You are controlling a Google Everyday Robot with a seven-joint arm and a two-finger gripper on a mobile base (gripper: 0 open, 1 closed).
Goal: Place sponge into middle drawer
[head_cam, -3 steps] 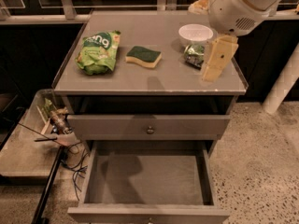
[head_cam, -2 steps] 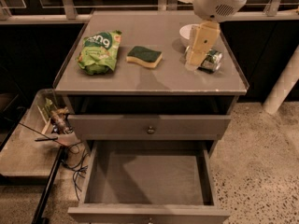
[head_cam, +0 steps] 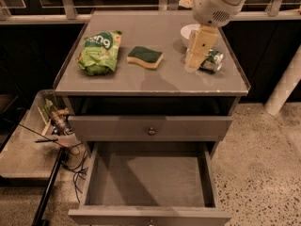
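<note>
Sponge point(head_cam: 145, 57), dark-green-topped yellow foam block, untouched on grey tabletop point(head_cam: 141, 81); cream gripper point(head_cam: 197, 53) swung leftward, closer, fully open; grasp next, likely.

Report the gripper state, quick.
Gripper: fully open. It hangs over the right side of the table, beside the can; the sponge lies apart from it.

Cabinet top point(head_cam: 141, 81): snack bag point(head_cam: 99, 53), sponge point(head_cam: 145, 57), bowl point(head_cam: 187, 31), can point(head_cam: 213, 61); jaws over can.
</note>
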